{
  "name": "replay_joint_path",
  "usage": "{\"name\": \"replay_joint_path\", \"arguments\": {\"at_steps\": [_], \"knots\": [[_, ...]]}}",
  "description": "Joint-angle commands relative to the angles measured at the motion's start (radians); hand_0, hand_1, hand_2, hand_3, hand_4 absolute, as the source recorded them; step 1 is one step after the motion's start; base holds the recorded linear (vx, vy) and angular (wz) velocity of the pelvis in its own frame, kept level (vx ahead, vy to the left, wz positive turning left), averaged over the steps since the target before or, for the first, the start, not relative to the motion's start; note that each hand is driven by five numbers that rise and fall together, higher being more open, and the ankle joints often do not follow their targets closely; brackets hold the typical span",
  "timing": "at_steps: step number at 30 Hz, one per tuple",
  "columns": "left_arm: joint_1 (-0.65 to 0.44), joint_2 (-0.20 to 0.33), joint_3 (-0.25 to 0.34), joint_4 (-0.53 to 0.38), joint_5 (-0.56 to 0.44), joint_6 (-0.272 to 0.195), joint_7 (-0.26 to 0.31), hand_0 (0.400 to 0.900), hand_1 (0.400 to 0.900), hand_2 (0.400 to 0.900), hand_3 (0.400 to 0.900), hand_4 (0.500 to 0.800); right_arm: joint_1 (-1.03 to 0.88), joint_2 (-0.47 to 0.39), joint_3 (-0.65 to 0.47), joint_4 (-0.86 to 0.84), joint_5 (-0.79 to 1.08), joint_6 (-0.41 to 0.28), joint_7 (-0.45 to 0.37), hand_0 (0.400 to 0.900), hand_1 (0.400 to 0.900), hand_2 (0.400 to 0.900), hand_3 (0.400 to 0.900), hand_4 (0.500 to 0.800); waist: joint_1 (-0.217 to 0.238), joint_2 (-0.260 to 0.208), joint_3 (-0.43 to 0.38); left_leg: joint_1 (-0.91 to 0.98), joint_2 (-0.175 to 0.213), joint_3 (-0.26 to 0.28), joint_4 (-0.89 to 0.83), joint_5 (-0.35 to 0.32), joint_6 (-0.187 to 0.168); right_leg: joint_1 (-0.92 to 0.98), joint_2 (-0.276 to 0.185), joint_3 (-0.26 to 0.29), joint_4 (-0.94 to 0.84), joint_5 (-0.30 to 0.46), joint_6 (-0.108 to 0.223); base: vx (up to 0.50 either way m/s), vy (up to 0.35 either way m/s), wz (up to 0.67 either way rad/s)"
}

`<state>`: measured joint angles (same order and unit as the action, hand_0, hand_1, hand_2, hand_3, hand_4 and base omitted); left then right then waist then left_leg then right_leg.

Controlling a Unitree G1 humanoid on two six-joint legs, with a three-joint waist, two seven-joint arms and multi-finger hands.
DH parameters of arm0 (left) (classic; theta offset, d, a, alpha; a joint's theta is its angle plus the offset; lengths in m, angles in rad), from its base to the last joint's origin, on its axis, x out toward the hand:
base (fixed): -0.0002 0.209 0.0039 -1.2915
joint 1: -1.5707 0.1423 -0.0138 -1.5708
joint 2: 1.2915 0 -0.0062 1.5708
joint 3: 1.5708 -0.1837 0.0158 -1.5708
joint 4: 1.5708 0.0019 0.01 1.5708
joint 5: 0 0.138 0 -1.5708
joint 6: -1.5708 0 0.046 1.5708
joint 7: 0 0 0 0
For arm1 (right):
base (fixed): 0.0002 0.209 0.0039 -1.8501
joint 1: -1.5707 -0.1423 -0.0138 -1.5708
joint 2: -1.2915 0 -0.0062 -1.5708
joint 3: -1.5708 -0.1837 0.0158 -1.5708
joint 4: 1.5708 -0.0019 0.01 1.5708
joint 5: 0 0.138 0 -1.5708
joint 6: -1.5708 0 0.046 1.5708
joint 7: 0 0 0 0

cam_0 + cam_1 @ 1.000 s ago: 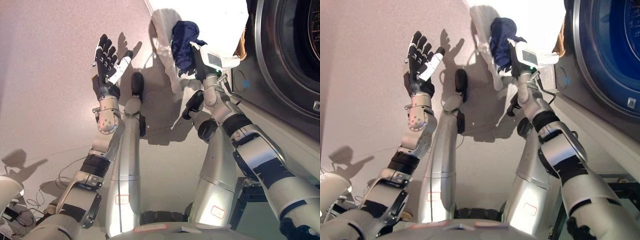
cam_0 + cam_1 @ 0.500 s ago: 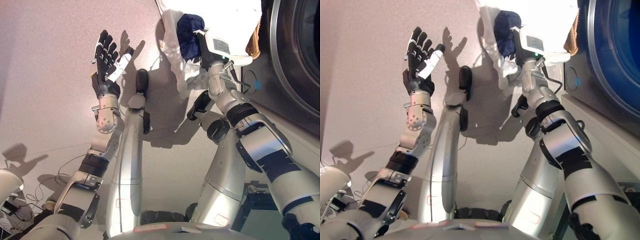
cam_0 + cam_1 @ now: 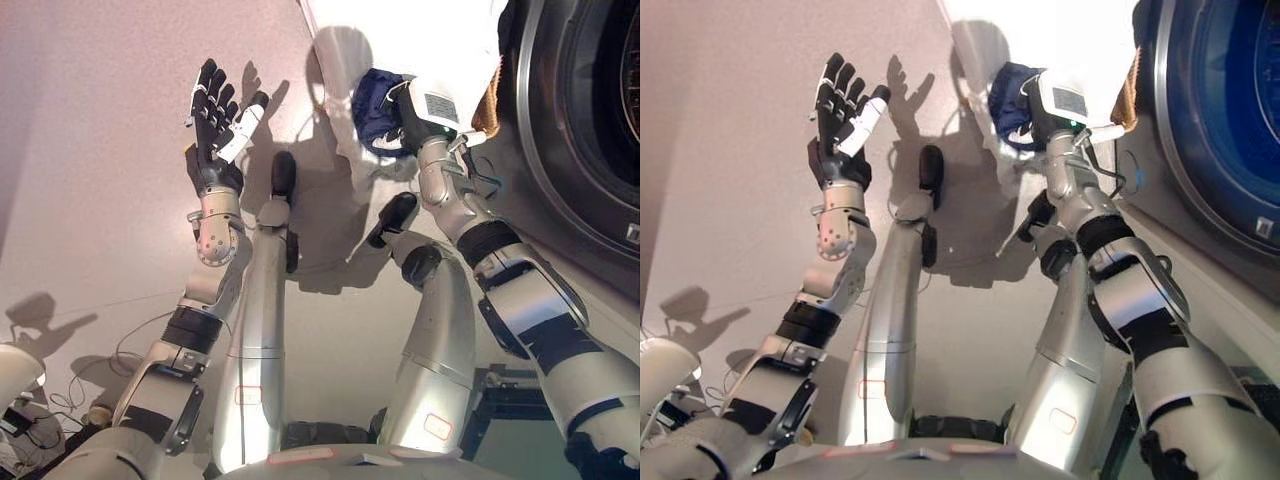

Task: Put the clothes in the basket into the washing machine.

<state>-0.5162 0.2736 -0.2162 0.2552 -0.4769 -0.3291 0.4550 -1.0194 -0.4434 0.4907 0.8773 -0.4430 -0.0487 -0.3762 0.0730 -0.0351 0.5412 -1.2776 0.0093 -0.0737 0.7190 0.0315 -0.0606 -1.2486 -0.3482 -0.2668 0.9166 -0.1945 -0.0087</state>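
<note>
My right hand is raised at the upper middle, shut on a bunched dark blue garment. The garment hangs against the white cloth lining of the basket, whose woven brown rim shows just right of the hand. The washing machine fills the right side, its round door ring open toward a dark drum. My left hand is held up over the floor at the left, open with fingers spread, holding nothing and well apart from the basket.
Pale floor covers the left half. Loose cables and small objects lie at the lower left corner. A dark metal frame stands at the lower right beneath the machine's front.
The whole view has swayed, so the camera moved. My right hand has closed on the blue garment, which now sits a little lower against the lining. The left hand holds its pose.
</note>
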Motion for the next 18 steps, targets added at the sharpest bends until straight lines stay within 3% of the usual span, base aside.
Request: {"name": "replay_joint_path", "arguments": {"at_steps": [1,5,12,17,18], "knots": [[0.083,-0.016,0.087,-0.042,0.054,-0.073,0.026,0.9,0.9,0.9,0.9,0.8,0.13,-0.025,-0.041,-0.177,-0.057,-0.033,-0.053,0.4,0.4,0.4,0.4,0.5,-0.065,-0.022,-0.185,-0.012,-0.002,0.007,0.036,-0.166,0.03,-0.076,0.04,0.04,-0.08,0.048,0.147,0.0,0.008,-0.15],[0.104,-0.03,0.116,-0.042,0.068,-0.058,0.036,0.9,0.9,0.9,0.9,0.8,0.255,-0.082,-0.161,-0.388,-0.088,-0.04,-0.056,0.4,0.4,0.4,0.4,0.5,-0.096,-0.032,-0.199,-0.011,0.001,0.003,0.046,-0.18,0.032,-0.069,0.046,0.04,-0.075,0.033,0.146,0.02,0.006,-0.1],[0.127,-0.043,0.137,-0.049,0.098,-0.041,0.044,0.9,0.9,0.9,0.9,0.8,0.393,-0.104,-0.328,-0.536,-0.128,-0.04,-0.1,0.4,0.4,0.4,0.4,0.5,-0.126,-0.036,-0.215,-0.009,0.011,-0.001,0.036,-0.181,0.027,-0.058,0.055,0.034,-0.096,0.037,0.148,0.02,-0.01,-0.04],[0.13,-0.03,0.128,-0.048,0.112,-0.052,0.054,0.9,0.9,0.9,0.9,0.8,0.373,-0.133,-0.353,-0.462,-0.2,0.009,-0.197,0.4,0.4,0.4,0.4,0.5,-0.121,-0.032,-0.224,0.01,0.019,0.007,0.024,-0.186,0.029,-0.046,0.065,0.041,-0.105,0.035,0.149,0.0,0.01,-0.12],[0.128,-0.028,0.123,-0.047,0.113,-0.056,0.053,0.9,0.9,0.9,0.9,0.8,0.346,-0.144,-0.335,-0.425,-0.227,0.022,-0.22,0.4,0.4,0.4,0.4,0.5,-0.118,-0.031,-0.217,-0.001,0.019,0.016,0.022,-0.159,0.036,-0.054,0.061,0.035,-0.114,0.063,0.137,0.01,0.001,-0.09]]}}
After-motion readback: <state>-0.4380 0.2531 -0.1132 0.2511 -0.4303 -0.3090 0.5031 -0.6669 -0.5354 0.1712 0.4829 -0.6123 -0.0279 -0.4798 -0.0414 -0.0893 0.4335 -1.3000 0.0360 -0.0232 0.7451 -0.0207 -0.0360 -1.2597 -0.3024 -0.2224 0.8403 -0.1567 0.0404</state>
